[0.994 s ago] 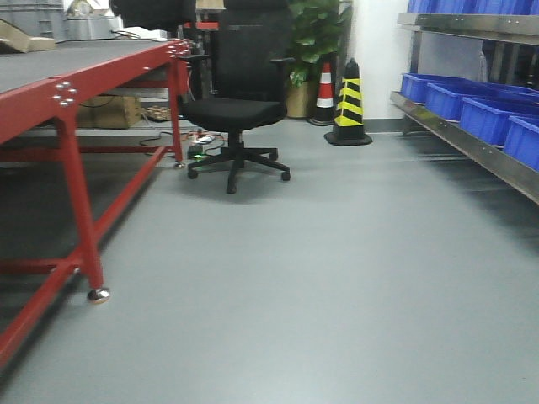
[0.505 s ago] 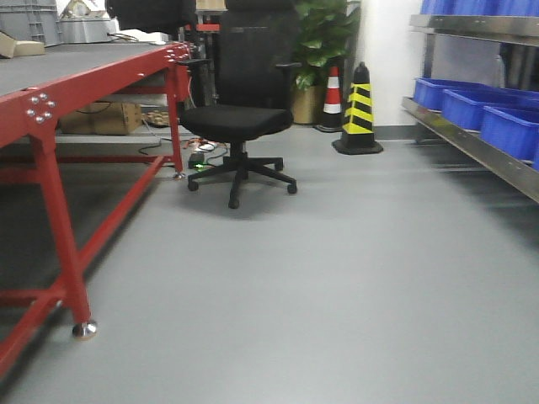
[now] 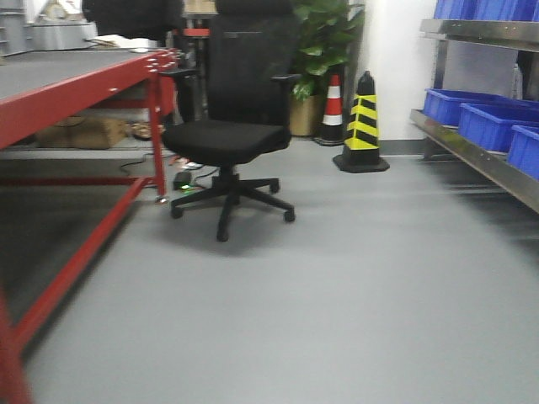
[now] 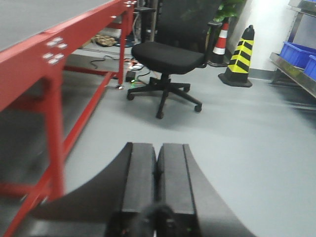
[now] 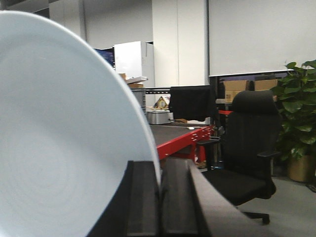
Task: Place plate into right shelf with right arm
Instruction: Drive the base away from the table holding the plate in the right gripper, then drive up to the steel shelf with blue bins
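My right gripper (image 5: 159, 170) is shut on the rim of a large pale blue plate (image 5: 64, 138), which stands on edge and fills the left half of the right wrist view. My left gripper (image 4: 157, 153) is shut and empty, held above the grey floor. The metal shelf (image 3: 497, 168) with blue bins (image 3: 484, 122) runs along the right edge of the front view; it also shows at the right edge of the left wrist view (image 4: 296, 69). Neither gripper shows in the front view.
A red-framed table (image 3: 76, 93) stands on the left. A black office chair (image 3: 227, 143) stands ahead, centre-left. A yellow-black cone (image 3: 362, 126) and a red-white cone (image 3: 334, 105) stand by a potted plant (image 3: 320, 50) at the back wall.
The front view has moved forward and turned: the chair looms larger and sits further left, the table leg has slid out at the left, and the shelf sits further right.
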{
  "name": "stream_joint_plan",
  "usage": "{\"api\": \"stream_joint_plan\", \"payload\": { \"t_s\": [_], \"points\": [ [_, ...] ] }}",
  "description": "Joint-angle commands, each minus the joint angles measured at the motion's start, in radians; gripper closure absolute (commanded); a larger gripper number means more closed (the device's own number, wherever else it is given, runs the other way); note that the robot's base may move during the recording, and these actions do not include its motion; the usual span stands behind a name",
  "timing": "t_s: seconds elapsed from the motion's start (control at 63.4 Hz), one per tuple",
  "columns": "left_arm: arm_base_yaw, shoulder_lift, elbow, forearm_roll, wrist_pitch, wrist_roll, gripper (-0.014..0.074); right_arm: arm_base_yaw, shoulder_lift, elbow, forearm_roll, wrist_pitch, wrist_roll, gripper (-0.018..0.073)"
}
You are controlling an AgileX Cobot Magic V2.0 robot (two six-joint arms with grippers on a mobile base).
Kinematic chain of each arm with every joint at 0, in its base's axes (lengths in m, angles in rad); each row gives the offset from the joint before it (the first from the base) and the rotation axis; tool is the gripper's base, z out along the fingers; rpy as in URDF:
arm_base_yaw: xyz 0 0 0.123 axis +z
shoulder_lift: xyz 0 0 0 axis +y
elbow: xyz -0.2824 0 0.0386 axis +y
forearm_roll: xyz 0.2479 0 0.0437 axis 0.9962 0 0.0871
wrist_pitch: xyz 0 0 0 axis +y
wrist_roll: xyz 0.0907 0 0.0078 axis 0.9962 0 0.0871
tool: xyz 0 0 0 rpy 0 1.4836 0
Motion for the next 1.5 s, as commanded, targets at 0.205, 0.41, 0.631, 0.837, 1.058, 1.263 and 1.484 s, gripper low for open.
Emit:
{"api": "stream_joint_plan", "payload": {
  "t_s": [0.205, 0.41, 0.631, 0.837, 1.058, 1.263, 1.484],
  "points": [
    [-0.002, -0.006, 0.009, 0.0, -0.09, -0.006, 0.0643, 0.0, 0.017, -0.029, -0.008, -0.091, 0.0, 0.0492],
    [-0.002, -0.006, 0.009, 0.0, -0.09, -0.006, 0.0643, 0.0, 0.017, -0.029, -0.008, -0.091, 0.0, 0.0492],
    [-0.002, -0.006, 0.009, 0.0, -0.09, -0.006, 0.0643, 0.0, 0.017, -0.029, -0.008, -0.091, 0.0, 0.0492],
    [-0.002, -0.006, 0.009, 0.0, -0.09, -0.006, 0.0643, 0.0, 0.017, -0.029, -0.008, -0.091, 0.0, 0.0492],
    [-0.002, -0.006, 0.009, 0.0, -0.09, -0.006, 0.0643, 0.0, 0.017, -0.029, -0.008, -0.091, 0.0, 0.0492],
    [-0.002, -0.006, 0.009, 0.0, -0.09, -0.006, 0.0643, 0.0, 0.017, -0.029, -0.008, -0.091, 0.0, 0.0492],
    [-0.002, -0.006, 0.009, 0.0, -0.09, -0.006, 0.0643, 0.0, 0.017, -0.029, -0.008, -0.091, 0.0, 0.0492]
  ]
}}
